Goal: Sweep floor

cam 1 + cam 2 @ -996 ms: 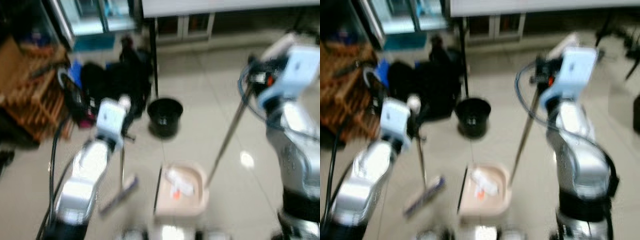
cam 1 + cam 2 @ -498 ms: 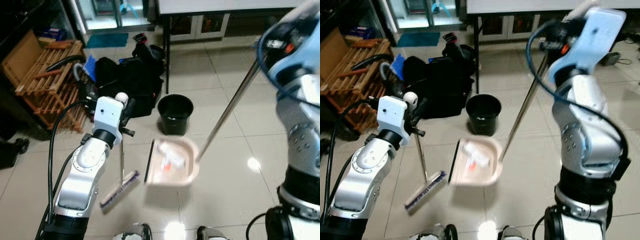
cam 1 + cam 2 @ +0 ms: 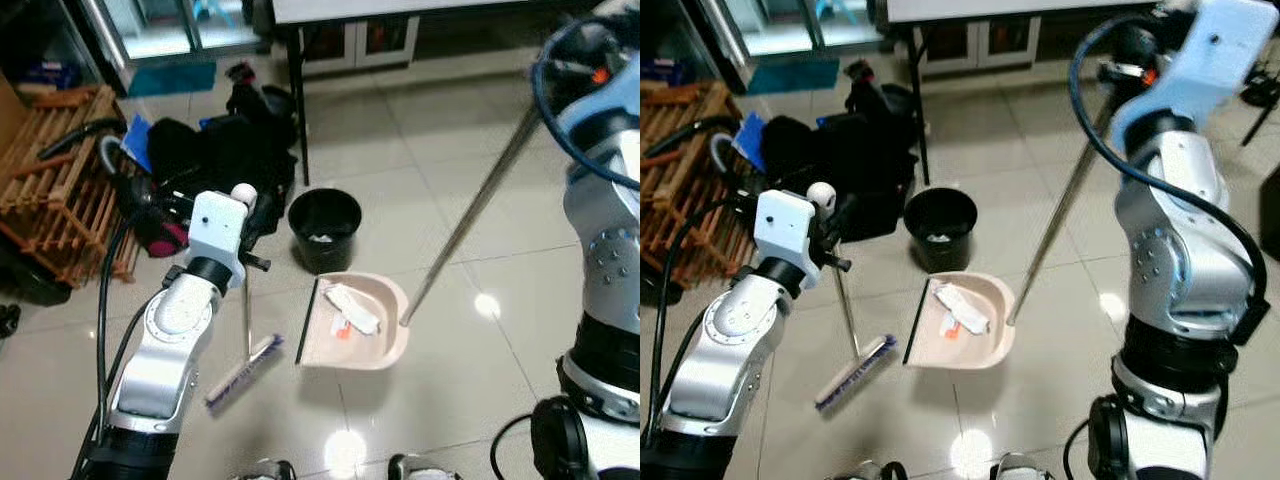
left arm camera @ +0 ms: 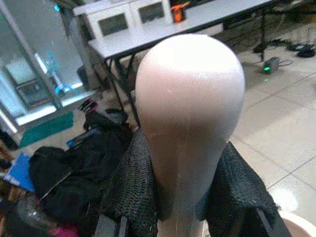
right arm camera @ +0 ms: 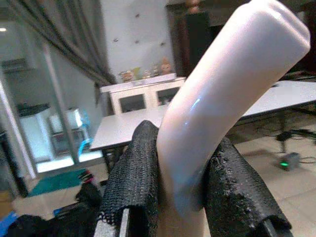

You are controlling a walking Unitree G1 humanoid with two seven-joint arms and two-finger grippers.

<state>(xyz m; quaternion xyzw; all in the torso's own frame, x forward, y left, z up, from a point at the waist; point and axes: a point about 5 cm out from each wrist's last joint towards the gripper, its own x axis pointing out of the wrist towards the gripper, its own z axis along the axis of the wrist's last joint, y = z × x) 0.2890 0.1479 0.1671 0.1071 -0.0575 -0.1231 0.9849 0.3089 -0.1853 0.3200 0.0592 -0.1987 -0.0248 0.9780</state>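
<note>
So, tiled floor [image 3: 430, 190] with a counter [image 3: 400, 8] at the far edge, a wooden rack [image 3: 45, 190] and a heap of black bags [image 3: 215, 150] on the robot's left. Black bin [image 3: 324, 228] stands on the floor just beyond the dustpan [image 3: 358, 325]. Dustpan sits low over the tiles in front of the robot, with white scraps and a small orange bit [image 3: 343, 333] in it; its long metal pole [image 3: 470, 215] slants up to the right arm. Broom [image 3: 854, 372] is left of the dustpan, near but apart, head tilted on the floor, thin stick [image 3: 843, 310] rising to the left arm.

Head views give the layout but not the grips. Left wrist view: left end effector [image 4: 190, 197] clenched on the broom's rounded white handle knob [image 4: 190, 113], mesh-covered fingers [image 4: 136, 192] pressing both sides. Right wrist view: right end effector [image 5: 182, 197] grasping the dustpan's curved white handle [image 5: 222, 98], fingers [image 5: 131, 177] tight on either side, with a white cabinet [image 5: 140, 96] on the far wall.
</note>
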